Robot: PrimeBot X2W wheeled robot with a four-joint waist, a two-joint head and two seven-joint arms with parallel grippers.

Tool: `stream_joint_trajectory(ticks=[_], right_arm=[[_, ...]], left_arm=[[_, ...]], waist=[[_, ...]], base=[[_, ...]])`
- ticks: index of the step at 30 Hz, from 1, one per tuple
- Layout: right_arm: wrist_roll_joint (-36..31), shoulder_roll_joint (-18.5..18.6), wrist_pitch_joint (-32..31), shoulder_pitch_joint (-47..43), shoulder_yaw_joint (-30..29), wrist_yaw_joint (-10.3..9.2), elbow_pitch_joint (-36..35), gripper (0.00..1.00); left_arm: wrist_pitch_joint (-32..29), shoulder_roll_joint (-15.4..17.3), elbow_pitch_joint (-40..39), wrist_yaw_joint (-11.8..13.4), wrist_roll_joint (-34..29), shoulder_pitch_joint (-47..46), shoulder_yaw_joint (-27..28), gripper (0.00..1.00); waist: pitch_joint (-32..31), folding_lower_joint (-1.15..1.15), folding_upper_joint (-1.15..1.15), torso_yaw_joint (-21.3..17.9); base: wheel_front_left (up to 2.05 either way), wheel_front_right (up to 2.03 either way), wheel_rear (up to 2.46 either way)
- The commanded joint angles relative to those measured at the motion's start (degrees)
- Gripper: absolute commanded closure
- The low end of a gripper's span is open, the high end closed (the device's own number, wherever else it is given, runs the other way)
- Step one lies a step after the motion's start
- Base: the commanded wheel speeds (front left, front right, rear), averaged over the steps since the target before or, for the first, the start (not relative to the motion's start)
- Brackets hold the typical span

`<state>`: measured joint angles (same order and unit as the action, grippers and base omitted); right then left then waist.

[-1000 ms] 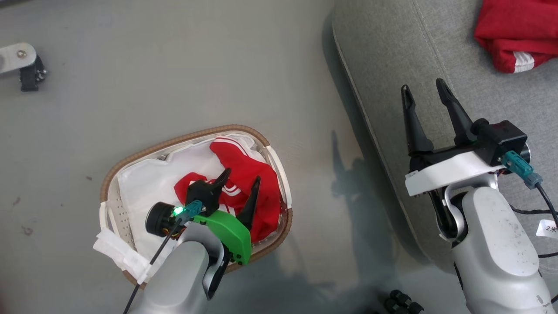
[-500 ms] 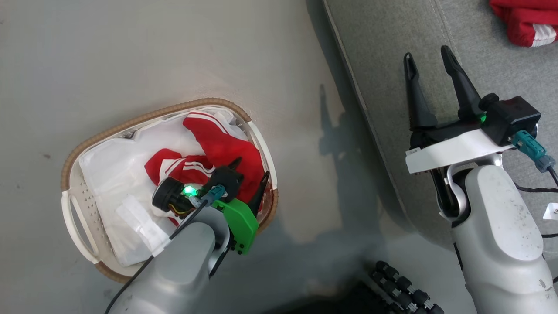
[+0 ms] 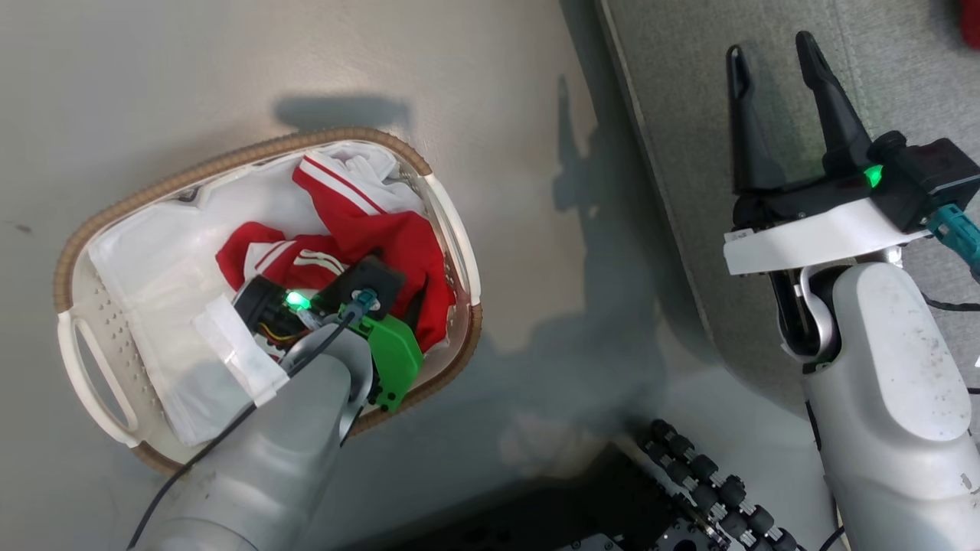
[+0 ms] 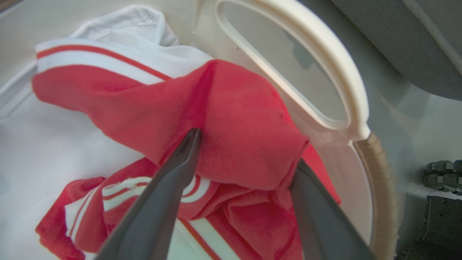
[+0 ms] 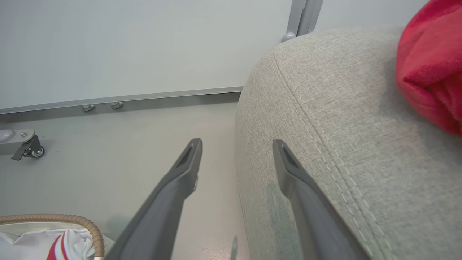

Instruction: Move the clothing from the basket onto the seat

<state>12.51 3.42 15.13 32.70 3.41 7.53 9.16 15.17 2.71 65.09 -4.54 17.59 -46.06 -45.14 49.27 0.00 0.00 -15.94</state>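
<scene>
Clothing — red, with white stripes at the trim — is found crumpled in the basket, on the white liner, and is heaped toward the wall nearest the seat. A raised fold of it is straddled by the left gripper, whose fingers are spread wide and pressed into the fabric on either side. Nothing is pinched yet, and the placement is judged to be a set-up for closing on that fold. The right gripper is held parted and empty over the seat's edge — apparently kept clear of the reach. Another red garment is already laid on the seat. No brand, label or writing can be read.
</scene>
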Motion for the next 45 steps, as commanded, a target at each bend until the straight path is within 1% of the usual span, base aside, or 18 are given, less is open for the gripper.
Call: stream_joint_trajectory(ticks=[1,7,12,17,18,19,20,26,34,40,45], right_arm=[[0.24,0.36,0.02,1.06,-0.16,-0.08,-0.51,0.0],[0.25,0.56,0.02,2.25,-0.01,-0.08,-2.56,0.0],[0.3,0.47,0.02,2.51,0.64,-0.08,-3.72,0.0],[0.16,0.41,0.02,2.54,0.82,-0.08,-3.75,0.0],[0.11,0.42,0.02,2.52,0.86,-0.08,-3.55,0.0],[0.14,0.4,0.02,2.52,0.93,-0.08,-3.37,0.0],[0.16,0.38,0.02,2.46,0.96,-0.08,-3.14,0.0],[0.52,0.22,0.02,1.45,0.74,-0.08,-1.93,0.0],[0.71,-0.07,0.02,-0.68,0.87,-0.08,0.34,0.0],[0.06,-0.11,0.02,-3.17,1.01,-0.08,2.04,0.0],[-0.34,0.16,0.02,-5.93,0.55,-0.08,3.67,0.0]], left_arm=[[-0.03,0.37,0.39,0.19,-0.17,-1.52,-0.18,0.0],[-0.04,0.39,3.19,0.25,-0.25,-4.19,-0.73,0.0],[-1.32,0.36,6.11,-0.58,0.27,-5.74,-2.32,0.0],[-1.55,0.39,6.78,-0.97,1.63,-6.06,-3.14,0.0],[-1.67,0.39,6.89,-0.98,1.88,-5.87,-3.32,0.52],[-1.58,0.38,6.89,-1.05,1.97,-5.62,-3.55,0.91],[-1.31,0.38,6.87,-1.0,2.39,-5.22,-3.56,1.0],[-0.07,0.35,4.05,-0.7,5.62,-2.41,-2.28,1.0],[0.03,0.34,-1.96,0.45,7.79,2.78,-0.19,1.0],[0.05,0.3,-5.69,0.66,8.2,6.95,2.29,1.0],[0.05,0.28,-9.36,1.48,7.7,11.28,5.14,1.0]], waist=[[1.57,0.0,0.0,-0.33],[3.71,0.0,0.0,-0.36],[4.45,0.0,0.0,-0.49],[4.43,0.0,0.0,-0.15],[4.17,0.0,0.0,-0.1],[3.93,0.0,0.0,-0.1],[3.51,0.0,0.0,-0.05],[-0.05,0.0,0.0,0.22],[-7.27,0.0,0.0,1.45],[-13.45,0.0,0.0,3.64],[-18.8,0.0,0.0,6.06]], base=[[0.0,0.0,0.0],[0.0,0.0,0.0],[0.0,0.0,0.0],[0.0,0.0,0.0],[0.0,0.0,0.0],[0.0,0.0,0.0],[0.0,0.0,0.0],[0.0,0.0,0.0],[0.0,0.0,0.0],[0.0,0.0,0.0],[0.0,0.0,0.0]])
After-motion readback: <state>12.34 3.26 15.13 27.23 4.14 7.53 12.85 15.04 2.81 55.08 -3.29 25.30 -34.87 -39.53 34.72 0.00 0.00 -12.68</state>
